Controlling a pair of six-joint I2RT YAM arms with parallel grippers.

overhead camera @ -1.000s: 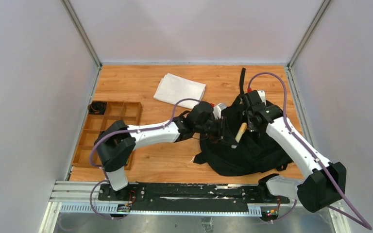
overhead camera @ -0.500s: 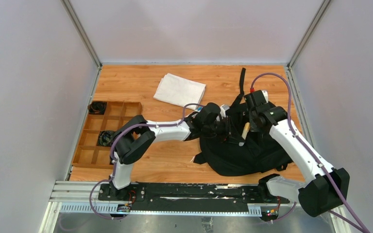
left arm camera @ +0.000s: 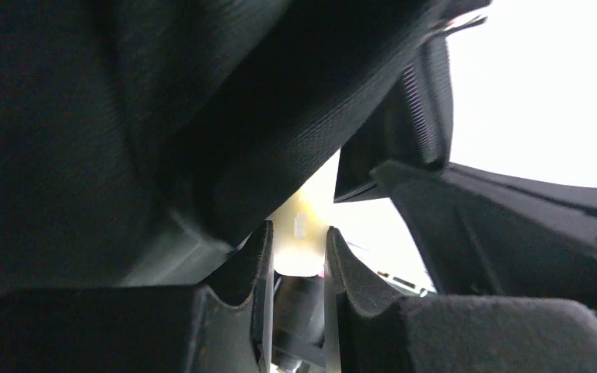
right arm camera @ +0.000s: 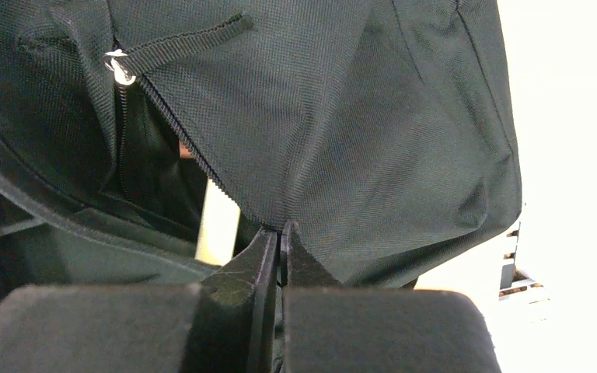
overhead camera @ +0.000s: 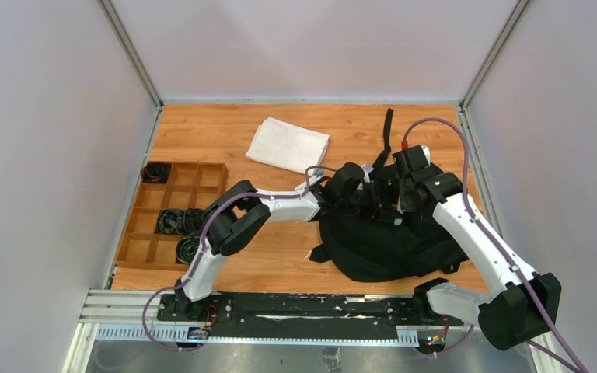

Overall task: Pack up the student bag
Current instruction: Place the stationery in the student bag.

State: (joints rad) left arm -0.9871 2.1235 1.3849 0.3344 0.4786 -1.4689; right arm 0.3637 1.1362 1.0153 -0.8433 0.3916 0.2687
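The student bag point(overhead camera: 389, 249), a large black backpack, lies at the right of the wooden table with its top opening towards my grippers. My left gripper point(overhead camera: 377, 208) reaches into that opening and is shut on a pale cream stick point(left arm camera: 303, 214), with black bag fabric point(left arm camera: 85, 116) draped over it. From above the stick is hidden. My right gripper point(overhead camera: 412, 198) is shut on the bag's fabric edge point(right arm camera: 357, 116) beside the zipper, its fingertips point(right arm camera: 280, 227) pinched together. In the right wrist view a strip of the cream stick point(right arm camera: 218, 221) shows inside the opening, below the zipper pull point(right arm camera: 120, 66).
A folded white cloth point(overhead camera: 288, 144) lies at the back of the table. A wooden divided tray point(overhead camera: 202, 180) at the left holds coiled black cables point(overhead camera: 172, 221). One bag strap point(overhead camera: 389, 128) trails towards the back wall. Walls close off both sides.
My left gripper has pushed to the right, deeper into the bag, and the cream stick has gone out of sight from above. The left elbow swung right, uncovering tray cables. The right gripper keeps its hold.
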